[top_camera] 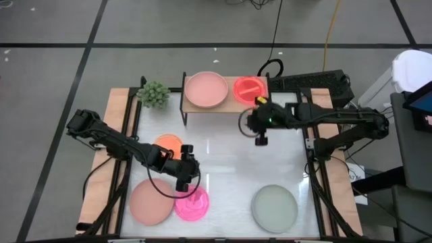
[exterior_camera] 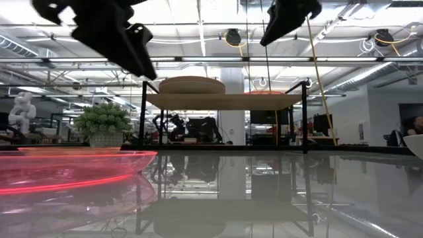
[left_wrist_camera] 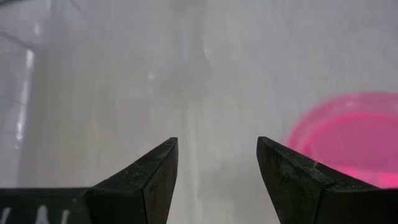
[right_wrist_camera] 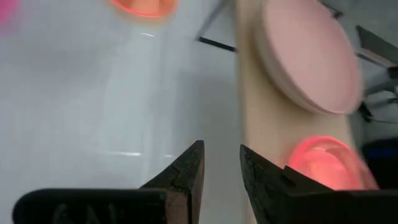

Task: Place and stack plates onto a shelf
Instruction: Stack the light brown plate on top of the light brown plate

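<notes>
Left gripper (top_camera: 183, 177), released and empty, hovers at 12 o'clock of the magenta plate (top_camera: 192, 205). Right gripper (top_camera: 260, 138), slightly parted and empty, hangs at 6 o'clock of the shelf (top_camera: 229, 106).

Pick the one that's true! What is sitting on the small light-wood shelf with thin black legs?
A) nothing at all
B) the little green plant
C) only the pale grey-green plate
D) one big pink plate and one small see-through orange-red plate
D: in the high view the light-wood shelf carries a large matte pink plate and beside it a small translucent orange-red plate.

Light-wood shelf (top_camera: 223, 108), translucent magenta plate (top_camera: 192, 204), glossy white table (top_camera: 229, 162)
</notes>
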Action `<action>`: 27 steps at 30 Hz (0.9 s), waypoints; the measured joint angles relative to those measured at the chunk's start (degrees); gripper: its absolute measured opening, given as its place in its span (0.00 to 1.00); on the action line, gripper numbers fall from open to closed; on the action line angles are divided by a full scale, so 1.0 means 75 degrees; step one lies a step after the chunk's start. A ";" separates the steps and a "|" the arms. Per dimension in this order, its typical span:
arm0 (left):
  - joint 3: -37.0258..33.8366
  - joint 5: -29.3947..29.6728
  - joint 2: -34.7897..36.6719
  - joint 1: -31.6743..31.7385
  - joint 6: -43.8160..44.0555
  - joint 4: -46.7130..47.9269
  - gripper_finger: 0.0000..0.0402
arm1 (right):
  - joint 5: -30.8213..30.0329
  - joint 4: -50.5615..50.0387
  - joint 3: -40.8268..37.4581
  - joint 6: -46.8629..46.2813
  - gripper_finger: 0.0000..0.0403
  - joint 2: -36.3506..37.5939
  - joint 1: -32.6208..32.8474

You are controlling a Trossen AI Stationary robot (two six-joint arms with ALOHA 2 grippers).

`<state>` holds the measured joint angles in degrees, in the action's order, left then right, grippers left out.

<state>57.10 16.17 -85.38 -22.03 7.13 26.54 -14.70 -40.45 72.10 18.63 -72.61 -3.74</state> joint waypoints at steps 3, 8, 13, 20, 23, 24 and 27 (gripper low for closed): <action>0.0000 -0.0333 0.0000 -0.0166 0.0381 0.0473 0.56 | 0.0000 -0.0074 0.0000 -0.0425 0.22 -0.0039 0.0595; 0.0000 -0.0822 0.0000 -0.0456 0.1018 0.1187 0.56 | 0.0002 0.0185 -0.0227 -0.1048 0.22 -0.0098 0.1476; 0.0000 -0.1220 0.0000 -0.0729 0.1803 0.1549 0.56 | -0.0003 0.0871 -0.0908 -0.1434 0.22 -0.0074 0.2275; 0.0012 -0.1651 0.0000 -0.1572 0.3638 0.2144 0.56 | -0.0015 0.2119 -0.1803 -0.1994 0.22 -0.0068 0.3000; 0.0012 -0.1776 0.0000 -0.1964 0.4635 0.2286 0.56 | -0.0029 0.2645 -0.2129 -0.1999 0.22 -0.0068 0.3206; 0.0012 -0.1784 0.0000 -0.2108 0.4893 0.2282 0.56 | -0.0027 0.2767 -0.2220 -0.1993 0.22 -0.0068 0.3258; 0.0012 -0.1741 0.0000 -0.2569 0.5442 0.2355 0.56 | -0.0022 0.2848 -0.2343 -0.2069 0.22 -0.0068 0.3384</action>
<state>57.19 3.11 -85.38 -41.29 47.94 44.20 -14.86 -19.09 54.52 3.11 -73.12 21.64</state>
